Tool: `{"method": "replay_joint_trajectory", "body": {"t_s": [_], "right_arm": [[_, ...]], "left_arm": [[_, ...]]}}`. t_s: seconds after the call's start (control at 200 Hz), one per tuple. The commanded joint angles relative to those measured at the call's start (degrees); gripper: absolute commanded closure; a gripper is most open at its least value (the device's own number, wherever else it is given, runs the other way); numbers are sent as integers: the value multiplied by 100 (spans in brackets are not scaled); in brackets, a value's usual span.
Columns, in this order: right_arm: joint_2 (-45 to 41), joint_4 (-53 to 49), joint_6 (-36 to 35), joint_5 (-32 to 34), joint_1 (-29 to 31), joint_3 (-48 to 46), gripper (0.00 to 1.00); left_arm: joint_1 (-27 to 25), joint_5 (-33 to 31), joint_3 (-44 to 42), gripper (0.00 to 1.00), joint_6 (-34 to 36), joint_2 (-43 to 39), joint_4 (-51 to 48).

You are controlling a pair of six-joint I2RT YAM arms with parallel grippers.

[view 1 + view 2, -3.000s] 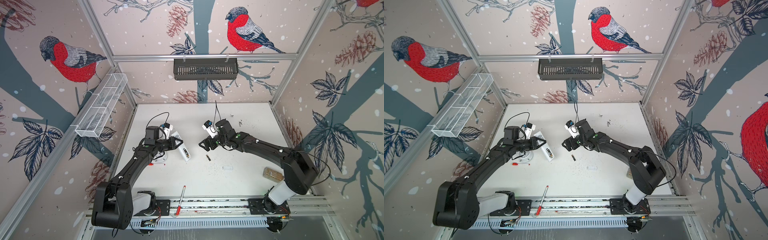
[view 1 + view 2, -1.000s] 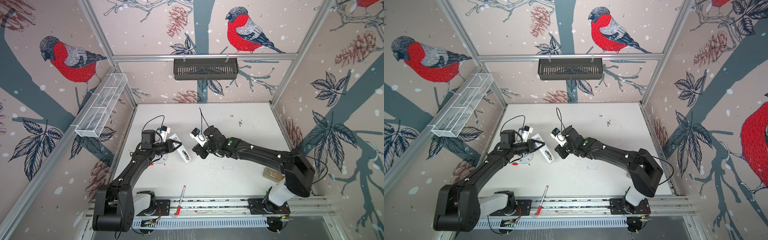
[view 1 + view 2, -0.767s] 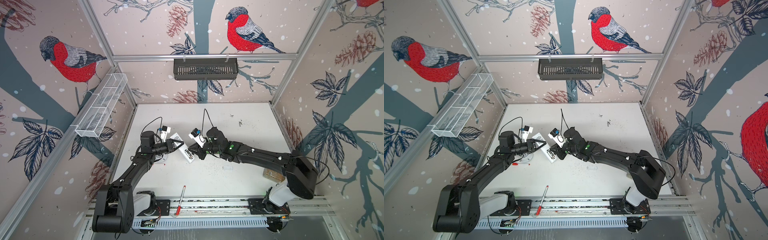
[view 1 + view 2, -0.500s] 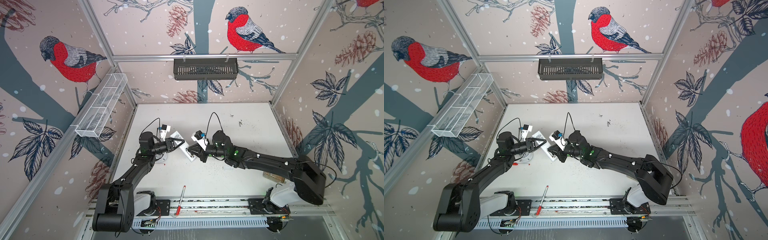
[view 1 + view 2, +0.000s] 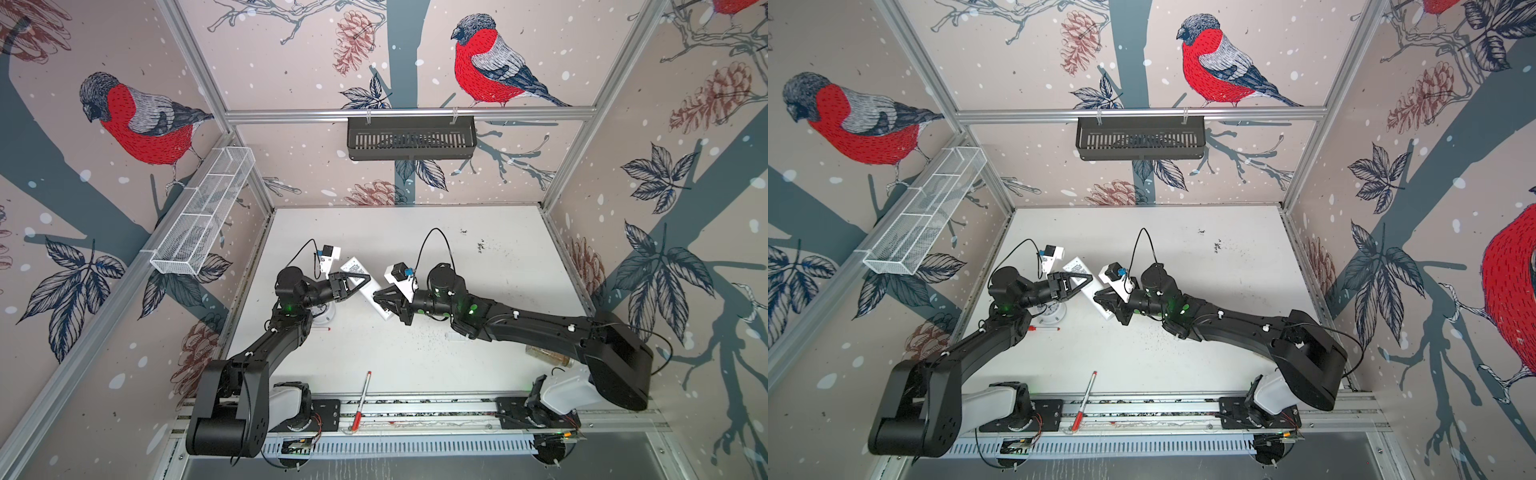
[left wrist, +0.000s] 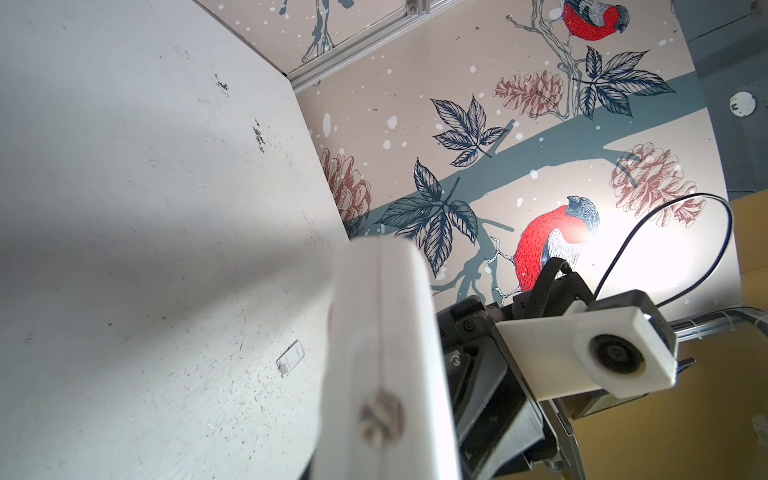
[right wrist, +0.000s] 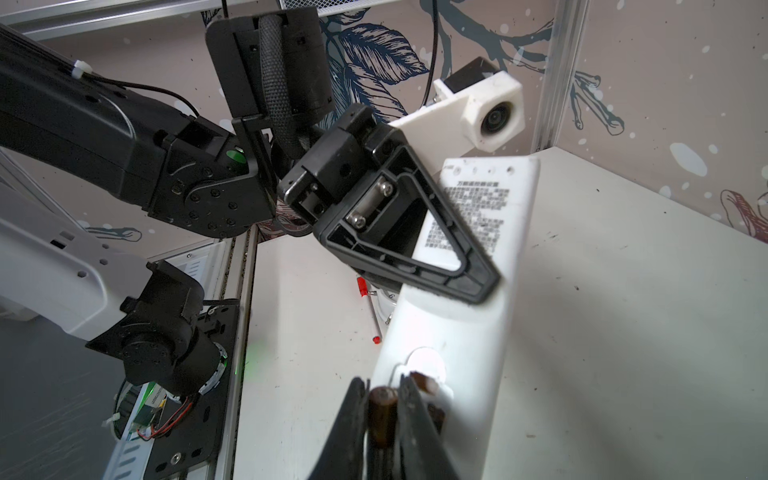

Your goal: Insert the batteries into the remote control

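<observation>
— Jaws first! What do the right jaws hold?
— They pinch one small dark battery (image 7: 380, 415). It fills the thin gap between them.
— And the left jaws?
— They are closed tight on the remote control (image 7: 465, 332), near its middle. One black finger (image 7: 415, 274) lies flat on the white back, over the printed words.
— Where is the remote?
— It slants between the two arms, over the middle of the worktop (image 5: 415, 365). It does not touch the worktop.
— Is the battery in?
— Not yet. It is just beside the open hollow (image 7: 426, 363) at the end of the remote nearest the right arm (image 5: 540, 328). Something dark shows in there, too blurry to name.
— What else is around?
— A round white clock (image 5: 1052, 318) sits under the left arm (image 5: 266, 345). A small flat piece (image 6: 290, 361) lies on the worktop close to the right arm. A red-and-white pen (image 5: 361, 401) lies at the front edge, well apart from the rest.
</observation>
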Motion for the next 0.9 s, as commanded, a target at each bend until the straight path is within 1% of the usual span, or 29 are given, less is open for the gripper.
{"method": "replay_joint_trajectory", "body": {"t_s": [0.0,0.105,0.145,0.225,0.315,0.385,0.465,0.505,0.59,0.61,0.62,0.675,0.72,0.896], "right_arm": [[-24,38,-49,13,2,-11,78],[-103,-24,-40,89,2,-19,72],[-140,-52,-33,132,0,-26,67],[-228,-105,1,154,-21,3,61],[-332,-110,150,67,-89,1,47],[-355,-154,405,-76,-224,65,32],[-299,-224,789,-422,-451,180,21],[-218,-366,999,-575,-564,302,17],[-3,-576,1401,-1220,-809,575,9],[64,-606,1496,-1432,-863,643,2],[100,-622,1557,-1526,-891,683,0],[335,-831,1823,-1945,-1047,938,0],[493,-810,2030,-2354,-1143,1053,0],[874,-648,2606,-3058,-1330,1202,0]], "left_arm": [[-20,86,1,100,-77,-31,439],[-11,70,20,100,-21,-30,390],[-12,76,24,100,4,-22,363],[-10,66,43,100,85,-9,282],[-10,47,56,100,248,-20,120],[-14,23,64,100,380,-39,5],[-13,24,72,100,587,-81,-211],[-9,20,73,100,676,-115,-291],[-17,30,73,100,793,-173,-396],[-16,32,73,100,819,-180,-412],[-15,33,73,100,829,-186,-414],[-12,33,90,100,900,-212,-506],[-18,28,94,100,921,-218,-528],[-18,37,95,100,923,-237,-515]]}}
